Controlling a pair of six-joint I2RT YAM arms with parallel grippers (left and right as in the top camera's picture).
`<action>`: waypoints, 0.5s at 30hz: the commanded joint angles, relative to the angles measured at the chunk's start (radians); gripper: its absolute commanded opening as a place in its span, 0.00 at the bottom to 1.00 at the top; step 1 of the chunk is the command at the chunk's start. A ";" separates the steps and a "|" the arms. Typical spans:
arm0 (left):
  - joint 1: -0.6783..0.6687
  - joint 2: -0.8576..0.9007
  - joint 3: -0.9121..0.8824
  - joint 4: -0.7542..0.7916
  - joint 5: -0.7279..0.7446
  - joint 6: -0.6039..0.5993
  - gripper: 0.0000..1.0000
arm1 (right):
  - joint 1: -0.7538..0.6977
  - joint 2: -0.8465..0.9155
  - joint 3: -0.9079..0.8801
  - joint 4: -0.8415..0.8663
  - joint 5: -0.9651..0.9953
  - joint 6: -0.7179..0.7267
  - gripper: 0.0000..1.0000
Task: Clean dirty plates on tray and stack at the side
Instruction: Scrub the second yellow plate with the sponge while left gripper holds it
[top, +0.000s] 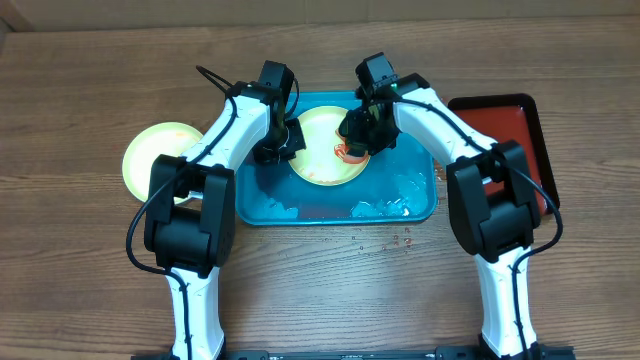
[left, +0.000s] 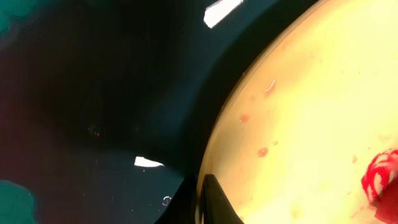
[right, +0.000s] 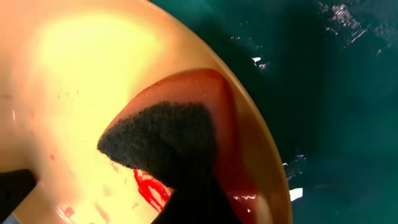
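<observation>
A yellow-green plate with red sauce smears lies in the turquoise tray. My left gripper is shut on the plate's left rim; in the left wrist view the fingers pinch the edge of the plate. My right gripper is shut on a red sponge with a dark scouring face, pressed on the plate beside a red smear. A second yellow-green plate lies on the table left of the tray. The pale blue-white plate is out of view.
A smaller red tray with a black rim sits to the right of the turquoise tray. Water and foam lie in the tray's front right part. Droplets dot the wooden table in front of it.
</observation>
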 joint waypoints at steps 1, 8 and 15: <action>-0.005 -0.007 -0.013 -0.008 0.034 0.009 0.04 | 0.015 0.016 -0.069 0.052 -0.085 0.056 0.04; -0.005 -0.007 -0.013 0.016 0.090 0.008 0.05 | 0.080 0.016 -0.091 0.097 -0.160 0.101 0.04; 0.001 -0.007 -0.013 0.018 0.092 0.008 0.04 | 0.117 0.016 -0.089 0.076 -0.156 0.100 0.04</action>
